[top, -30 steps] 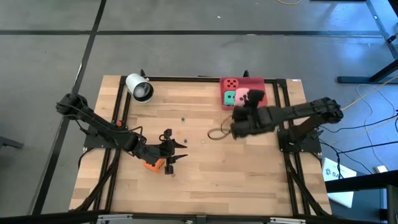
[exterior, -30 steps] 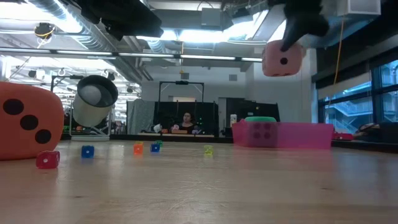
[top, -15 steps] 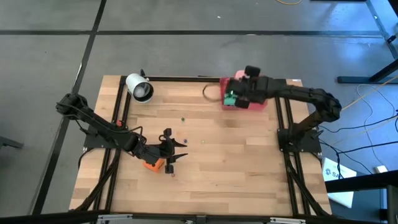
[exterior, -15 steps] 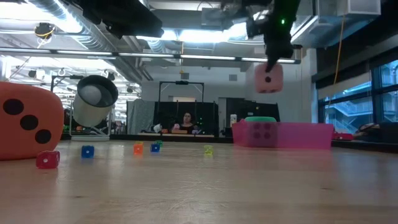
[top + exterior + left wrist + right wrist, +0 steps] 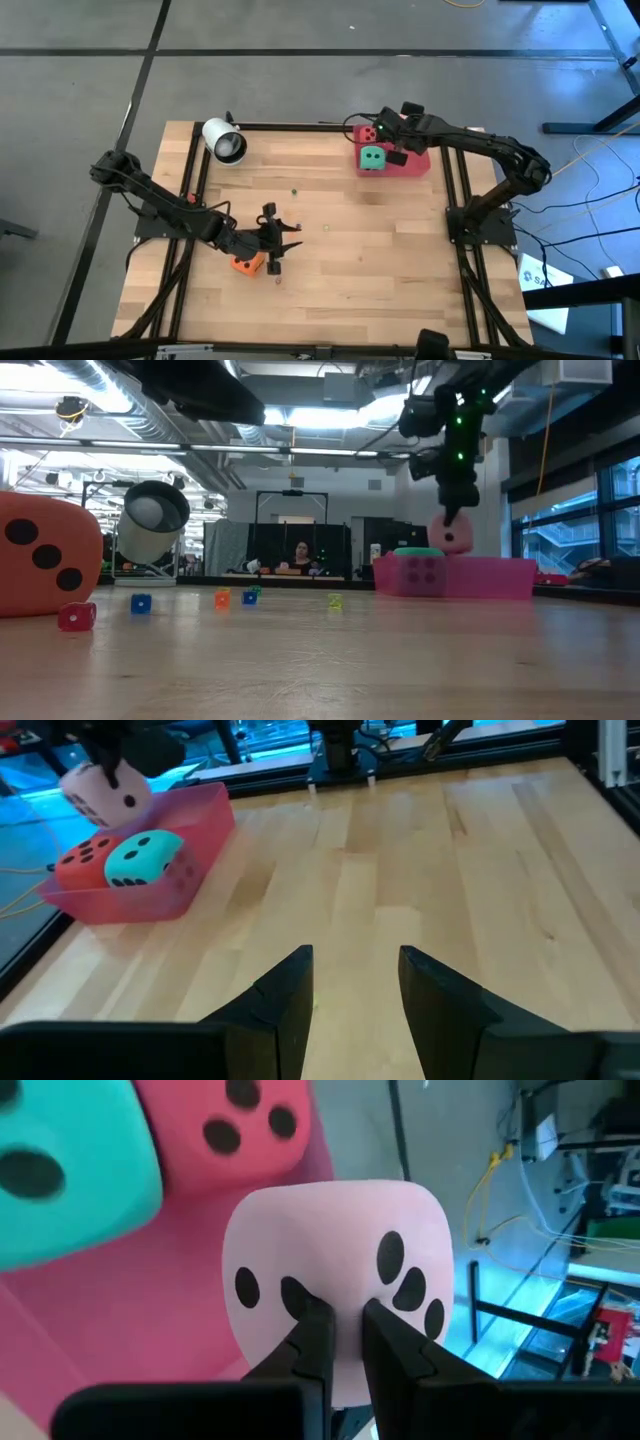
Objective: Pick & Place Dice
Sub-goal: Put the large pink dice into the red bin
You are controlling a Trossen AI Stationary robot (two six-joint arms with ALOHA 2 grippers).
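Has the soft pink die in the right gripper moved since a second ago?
Yes. The pink die, pinched by the right gripper, has come down toward the red tray, almost to its rim.

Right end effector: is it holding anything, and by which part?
Yes. The right end effector pinches the pink die by a fold of its pipped face, above the tray.

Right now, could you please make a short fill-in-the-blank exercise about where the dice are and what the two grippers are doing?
1. The right gripper pinches the ______ die over the red tray.
2. Inside the tray, the red die lies next to the ______ die.
3. The left gripper is open over the table beside the ______ die.
4. The white cylinder lies near the table's ______ corner on the left arm's side.

Missing words: pink; green; orange; far
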